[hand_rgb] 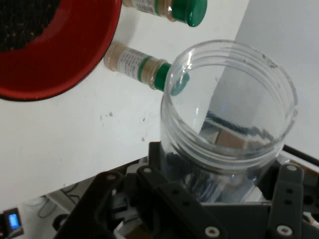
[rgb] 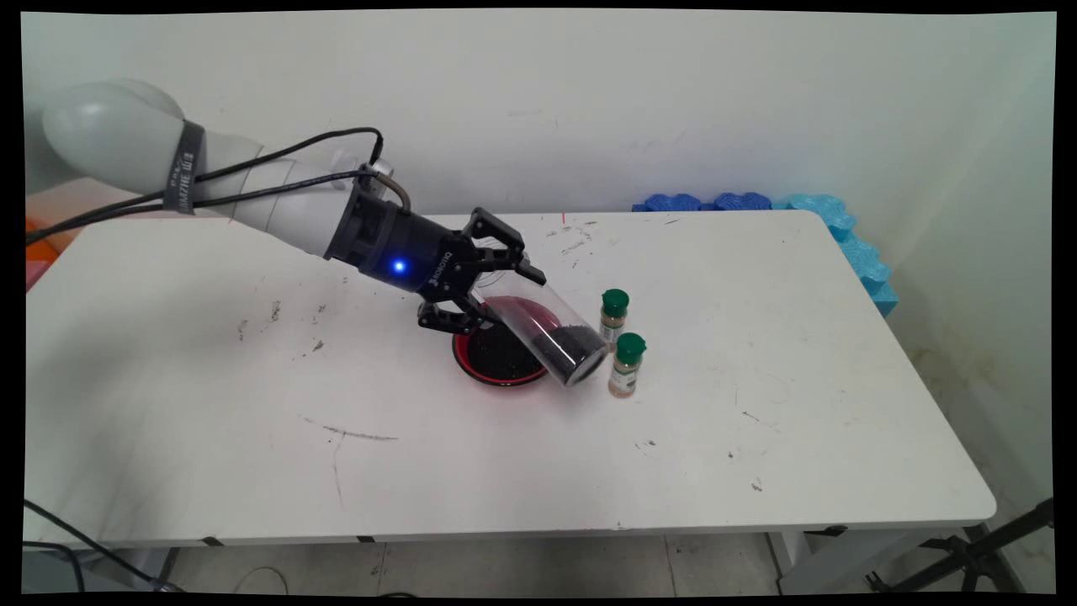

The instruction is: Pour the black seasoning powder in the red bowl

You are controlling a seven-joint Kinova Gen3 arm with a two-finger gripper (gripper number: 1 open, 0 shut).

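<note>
My gripper is shut on a clear plastic jar, held tilted with its far end down to the right. Black granules lie along the jar's lower side. Just below and left of the jar, a red bowl on the white table holds a heap of black granules. Two small spice bottles with green caps stand close to the right of the jar's low end. In the hand view the jar fills the space between my gripper fingers, with the bowl at upper left and both bottles beside it.
Blue foam pieces lie along the table's back right corner. An orange and pink object sits off the table's left edge. Black cables run along the arm. Scuff marks dot the table top.
</note>
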